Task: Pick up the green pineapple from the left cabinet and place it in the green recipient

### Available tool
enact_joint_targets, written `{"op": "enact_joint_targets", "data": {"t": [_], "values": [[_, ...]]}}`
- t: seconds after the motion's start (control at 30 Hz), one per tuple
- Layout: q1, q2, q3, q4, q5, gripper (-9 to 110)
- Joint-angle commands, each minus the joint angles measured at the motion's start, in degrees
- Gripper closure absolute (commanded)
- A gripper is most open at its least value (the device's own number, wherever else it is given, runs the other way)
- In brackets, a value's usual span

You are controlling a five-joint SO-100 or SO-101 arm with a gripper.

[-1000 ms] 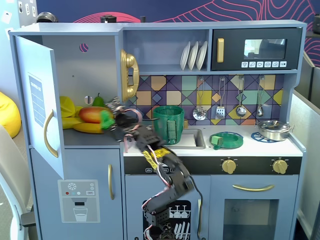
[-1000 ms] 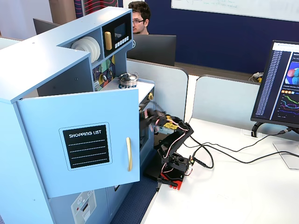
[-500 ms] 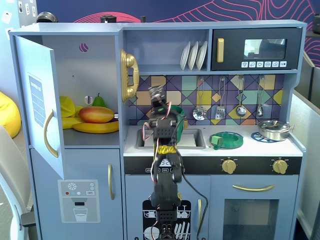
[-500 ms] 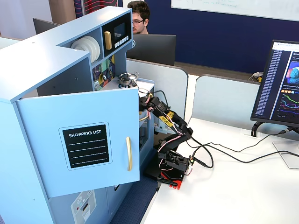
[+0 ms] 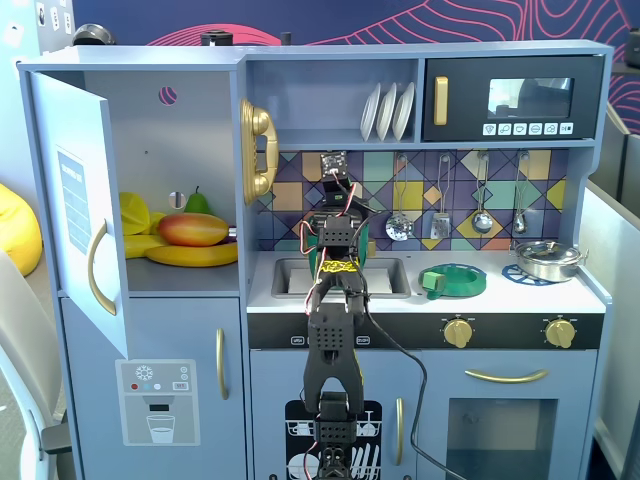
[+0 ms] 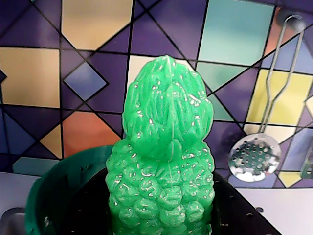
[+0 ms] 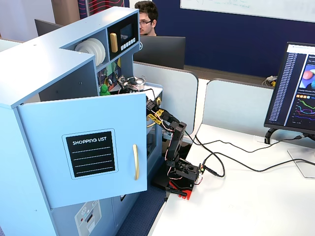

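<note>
In the wrist view my gripper (image 6: 161,218) is shut on the green pineapple (image 6: 164,161). It holds the pineapple upright, crown up, with black jaws on either side of its lower body. The dark-green recipient (image 6: 58,186) is right behind and below the pineapple, its rim curving round at lower left. In a fixed view the arm (image 5: 335,300) reaches up over the sink and hides the pineapple; a sliver of the recipient (image 5: 367,242) shows at its right. In the other fixed view the pineapple (image 7: 104,90) shows as a small green spot. The left cabinet (image 5: 190,120) stands with its door (image 5: 75,200) open.
A mango (image 5: 192,229), bananas (image 5: 190,255) and a pear (image 5: 198,202) lie in the cabinet. A gold phone (image 5: 257,150) hangs beside the arm. A flat green dish (image 5: 452,280) and a metal pot (image 5: 546,259) sit on the counter. Utensils (image 6: 255,155) hang on the tiled wall.
</note>
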Motion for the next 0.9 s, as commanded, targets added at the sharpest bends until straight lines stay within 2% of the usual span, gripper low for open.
{"op": "enact_joint_targets", "data": {"t": [0.0,0.2,0.33,0.43,0.67,0.87], "values": [[-0.3,-2.3,-5.4,-3.0,-0.3,97],[-1.8,-5.6,-7.6,-3.7,2.3,89],[-1.9,-6.2,-8.6,-4.2,7.6,69],[-2.0,-6.1,-8.9,-4.1,8.3,60],[-1.4,-2.2,-6.6,-2.8,7.9,59],[-1.6,21.7,17.1,-0.1,7.0,61]]}}
